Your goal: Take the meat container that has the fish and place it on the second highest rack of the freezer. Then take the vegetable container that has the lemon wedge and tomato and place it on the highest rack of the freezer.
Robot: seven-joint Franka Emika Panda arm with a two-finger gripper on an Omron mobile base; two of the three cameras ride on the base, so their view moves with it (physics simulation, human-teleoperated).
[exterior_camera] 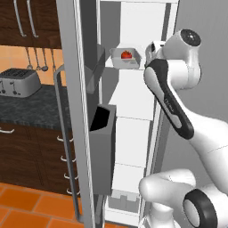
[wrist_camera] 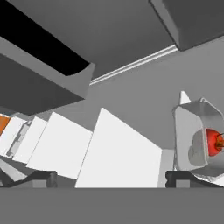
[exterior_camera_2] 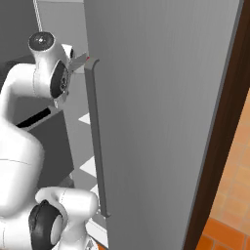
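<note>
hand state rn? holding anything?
Hand: open, fingertips spread wide, holding nothing. The vegetable container with the tomato sits on a freezer shelf, apart from the fingers.

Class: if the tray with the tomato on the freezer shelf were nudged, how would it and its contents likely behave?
The tray looks rigid and shallow, so it would probably slide flat on the smooth white shelf. The round tomato sits loose and could roll against the low walls.
</note>
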